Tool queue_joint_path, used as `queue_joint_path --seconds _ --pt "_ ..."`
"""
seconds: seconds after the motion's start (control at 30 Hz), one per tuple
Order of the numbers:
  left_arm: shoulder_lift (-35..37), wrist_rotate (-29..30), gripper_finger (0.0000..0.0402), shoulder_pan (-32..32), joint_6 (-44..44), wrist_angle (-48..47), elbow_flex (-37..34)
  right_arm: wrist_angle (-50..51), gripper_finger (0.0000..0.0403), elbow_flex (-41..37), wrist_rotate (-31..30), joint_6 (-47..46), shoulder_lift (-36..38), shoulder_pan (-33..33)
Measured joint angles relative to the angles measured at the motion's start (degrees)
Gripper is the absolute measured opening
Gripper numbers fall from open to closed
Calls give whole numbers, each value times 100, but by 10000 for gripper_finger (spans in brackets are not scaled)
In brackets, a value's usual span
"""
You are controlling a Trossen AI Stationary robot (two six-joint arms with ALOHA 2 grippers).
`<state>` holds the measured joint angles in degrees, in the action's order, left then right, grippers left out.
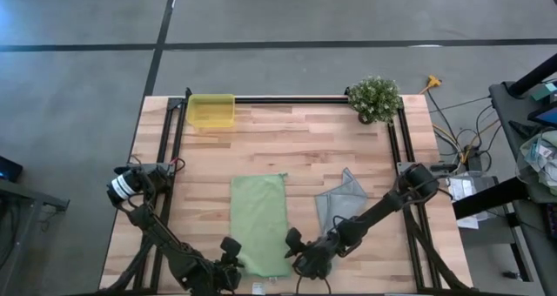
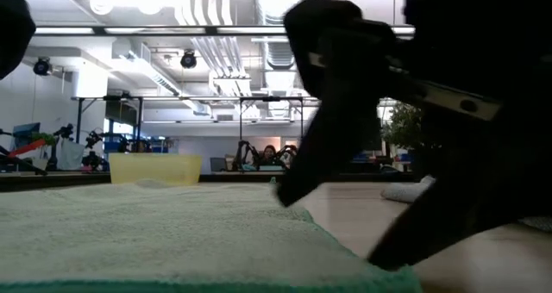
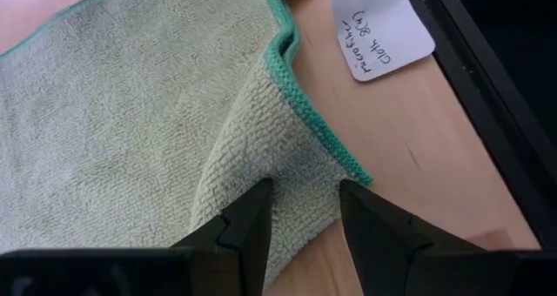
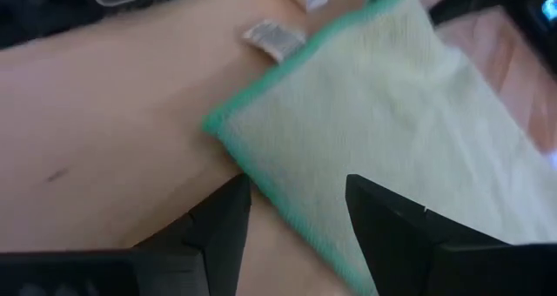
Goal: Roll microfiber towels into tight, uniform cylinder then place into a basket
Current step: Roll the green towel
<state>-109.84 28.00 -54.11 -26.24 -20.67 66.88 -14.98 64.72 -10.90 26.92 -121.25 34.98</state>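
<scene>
A: Both arms are down at the near edge of the table, about six o'clock in the overhead view. The green towel (image 1: 260, 222) lies flat, folded into a long strip at the middle.

B: The left gripper (image 3: 302, 211) is at its corner. The fingers are part open around a ridge of green pile right by the darker hem.

A: And the right gripper (image 4: 298, 211)?

B: Its fingers stand apart, straddling the other near corner of the strip, and the cloth looks to be between them, not clamped yet. So I'd call this the start of the roll: getting a hold on the near hem.

A: The grey-blue towel (image 1: 340, 202) sits crumpled around three o'clock from the green one, untouched. The basket (image 1: 211, 111) is far off at eleven o'clock, near the back rail, with nothing showing inside it.

B: Next, both sides need to close on their corners, level with each other. Then both should curl the hem over towards twelve o'clock, evenly, or the cylinder will come out cone-shaped.

A: There's a white label (image 3: 380, 28) just beside the left corner. It's worth keeping clear of that.
</scene>
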Motion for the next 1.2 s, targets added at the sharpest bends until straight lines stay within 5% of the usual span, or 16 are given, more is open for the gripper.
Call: queue_joint_path --seconds 0.33,0.8,1.2 --pt "7 -257 122 2 -32 56 7 87 168 493 -120 56 -364 1" --pt "33 -565 122 -96 -580 -603 12 1130 32 443 -315 -177 95 63" --pt "24 -651 122 -103 -640 -668 104 1075 22 443 -395 -230 164 63"
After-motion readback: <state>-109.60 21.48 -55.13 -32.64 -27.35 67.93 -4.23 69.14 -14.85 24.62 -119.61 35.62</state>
